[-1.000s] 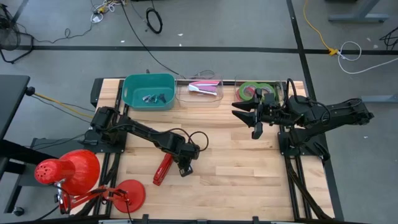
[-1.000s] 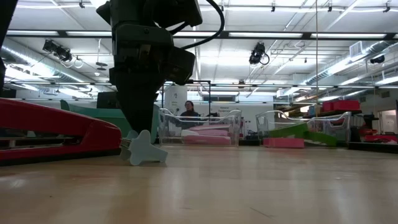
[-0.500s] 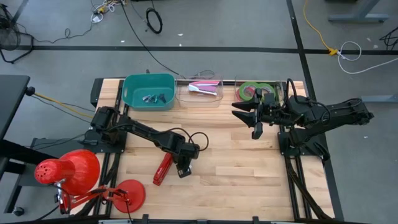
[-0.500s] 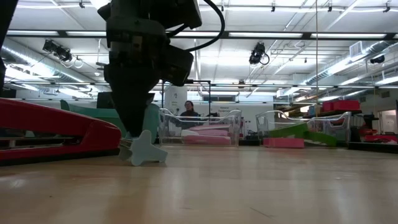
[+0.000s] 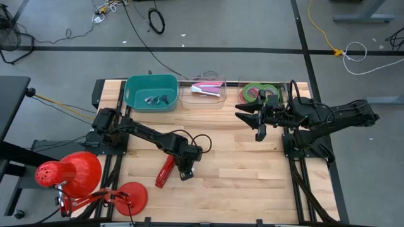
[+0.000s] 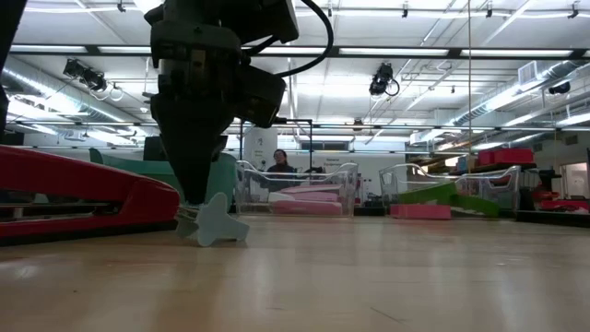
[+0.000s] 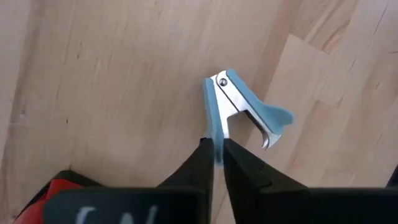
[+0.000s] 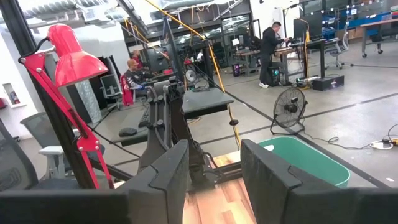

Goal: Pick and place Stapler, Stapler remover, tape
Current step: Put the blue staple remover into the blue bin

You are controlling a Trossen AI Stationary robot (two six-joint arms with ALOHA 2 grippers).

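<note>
A light-blue staple remover (image 7: 239,107) with metal jaws lies on the wooden table, next to a red stapler (image 5: 165,171) that lies flat near the table's middle front. My left gripper (image 7: 216,155) stands over the remover, pointing down, shut on it. In the low view the remover (image 6: 214,222) rests on the table below the gripper (image 6: 195,189). My right gripper (image 5: 255,121) hovers open and empty at the far right, in front of the clear bin with the green tape rolls (image 5: 260,92). My left gripper pinches one light-blue handle wing (image 7: 216,135) of the staple remover between its two fingers. The fingers come from above, pointing down. The remover lies on the table, its hinge end pointing away from the fingers.
Along the far edge stand a teal bin (image 5: 151,82) holding staple removers, a clear bin (image 5: 203,96) holding pink staplers, and the clear tape bin (image 5: 282,94). A red desk lamp (image 5: 69,173) stands at the front left corner. Bare wood lies between the arms.
My left gripper has closed a little further on the staple remover. The remover and the red stapler have stayed where they were.
</note>
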